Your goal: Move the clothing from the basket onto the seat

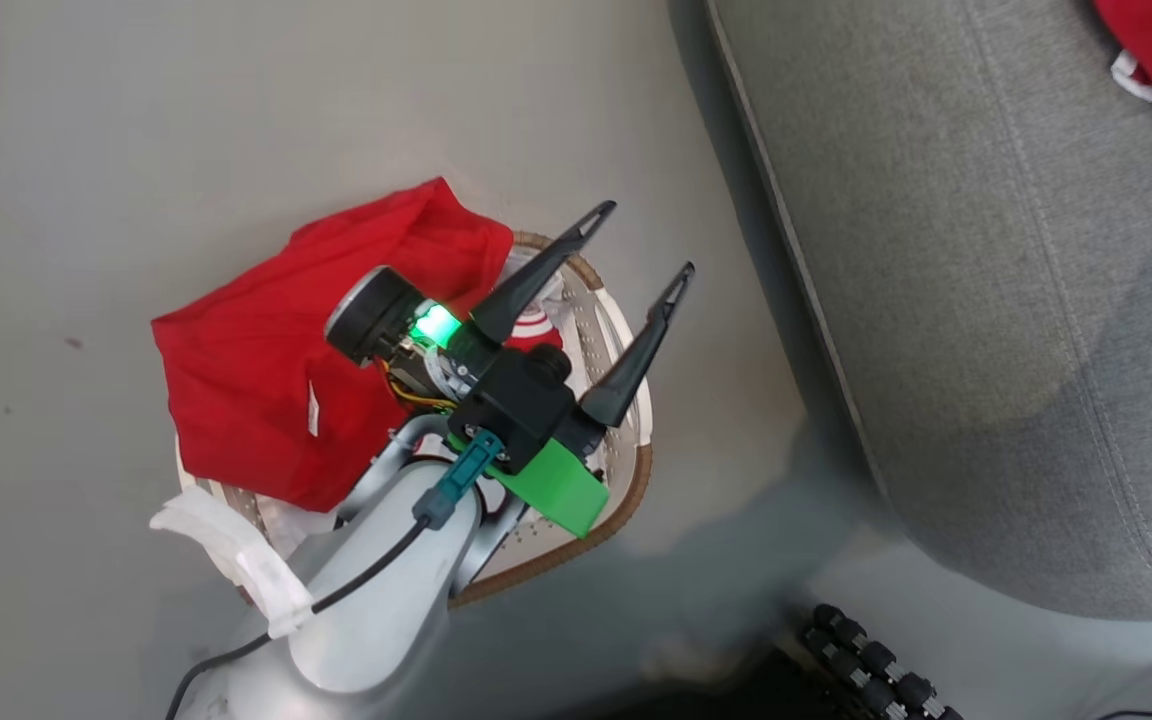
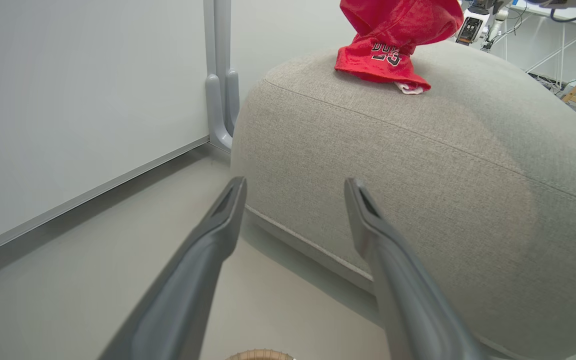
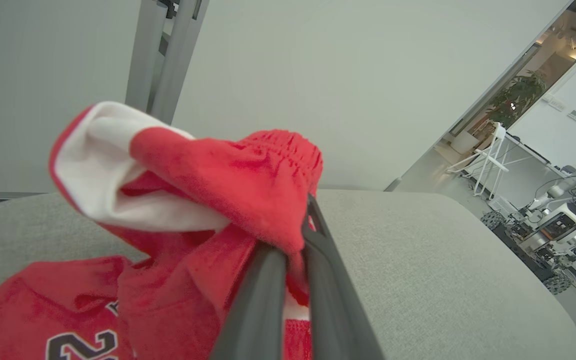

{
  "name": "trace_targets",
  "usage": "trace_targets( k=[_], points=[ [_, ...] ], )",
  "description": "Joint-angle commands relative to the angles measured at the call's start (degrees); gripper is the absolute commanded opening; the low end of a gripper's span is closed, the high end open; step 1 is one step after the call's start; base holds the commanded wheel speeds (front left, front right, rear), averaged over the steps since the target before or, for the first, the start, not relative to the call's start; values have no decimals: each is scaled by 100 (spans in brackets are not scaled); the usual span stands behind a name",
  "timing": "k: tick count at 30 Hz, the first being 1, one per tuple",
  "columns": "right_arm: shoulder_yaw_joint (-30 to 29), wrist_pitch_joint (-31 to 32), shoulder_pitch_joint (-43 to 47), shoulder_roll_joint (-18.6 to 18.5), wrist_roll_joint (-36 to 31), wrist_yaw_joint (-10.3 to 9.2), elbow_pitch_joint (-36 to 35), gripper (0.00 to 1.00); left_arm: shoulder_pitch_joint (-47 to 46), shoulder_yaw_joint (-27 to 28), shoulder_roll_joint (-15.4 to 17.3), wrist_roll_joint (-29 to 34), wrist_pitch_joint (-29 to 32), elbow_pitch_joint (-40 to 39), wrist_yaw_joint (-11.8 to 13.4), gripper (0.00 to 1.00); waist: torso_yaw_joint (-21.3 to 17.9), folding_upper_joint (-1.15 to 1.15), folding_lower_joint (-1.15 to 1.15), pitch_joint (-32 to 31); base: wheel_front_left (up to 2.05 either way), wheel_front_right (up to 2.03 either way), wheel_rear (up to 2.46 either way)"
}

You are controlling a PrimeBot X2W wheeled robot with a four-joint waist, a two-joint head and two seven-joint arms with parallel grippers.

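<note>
pale grey flooring (image 1: 236, 120) lay under the scene in the head view. the basket (image 1: 644, 470) stood on it at about 8 o'clock from the frame's centre. it was near the big grey seat (image 1: 986, 300), which took up the 3 o'clock side. a red garment (image 1: 256, 370) was heaped over the basket's 9 o'clock half and draped past the rim, with a white handle (image 1: 226, 550) showing at 7 o'clock. the left pincer (image 1: 646, 240) hovered over the basket, its two dark fingers spread wide and empty, pointing toward 1 o'clock. a scrap of red clothing (image 1: 1151, 40) sat on the seat at the 1 o'clock corner.

from the left wrist, the spread left pincer (image 2: 295, 185) faced the seat's (image 2: 418, 175) rounded end. a white wall (image 2: 68, 100) and a grey post (image 2: 220, 75) stood at 10 and 11 o'clock. lettered red cloth (image 2: 388, 60) rested on top of the seat at 1 o'clock, its upper part lifted out of frame.

from the right wrist, the right pincer (image 3: 295, 235) was pressed together on red shorts (image 3: 248, 170), pinching them just under the gathered waistband, with white lining turned out at 10 o'clock. the shorts hung above the seat (image 3: 418, 250). the lettered red cloth (image 3: 68, 310) lay on the cushion at 7 o'clock. it could not be told whether it was part of the same piece.
</note>
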Motion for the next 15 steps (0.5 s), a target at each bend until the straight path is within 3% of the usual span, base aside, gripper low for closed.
trace_targets(
  k=[1,5,7,8,9,15],
  points=[
    [-112,-13,18,12,-23,-8,136,0,-120,44,54,79,5,-32,39,100,-97,0,-1,431,0,0,0],
    [-309,-13,143,116,-96,-8,502,0,-118,80,47,127,5,-29,42,100,-170,0,-1,510,0,0,0],
    [-410,-13,189,135,-121,-8,556,35,-133,68,34,146,5,-15,38,100,-197,0,-1,524,0,0,0],
    [-435,-13,219,171,-127,-8,551,78,-143,58,29,149,5,-5,36,100,-211,0,-1,524,0,0,0],
    [-448,-13,259,202,-130,-7,532,100,-147,56,27,145,5,6,34,100,-222,0,-1,519,0,0,0],
    [-360,-13,613,344,-32,-8,352,100,-71,129,28,66,5,77,27,100,-291,0,-1,360,0,0,0]
  ],
)
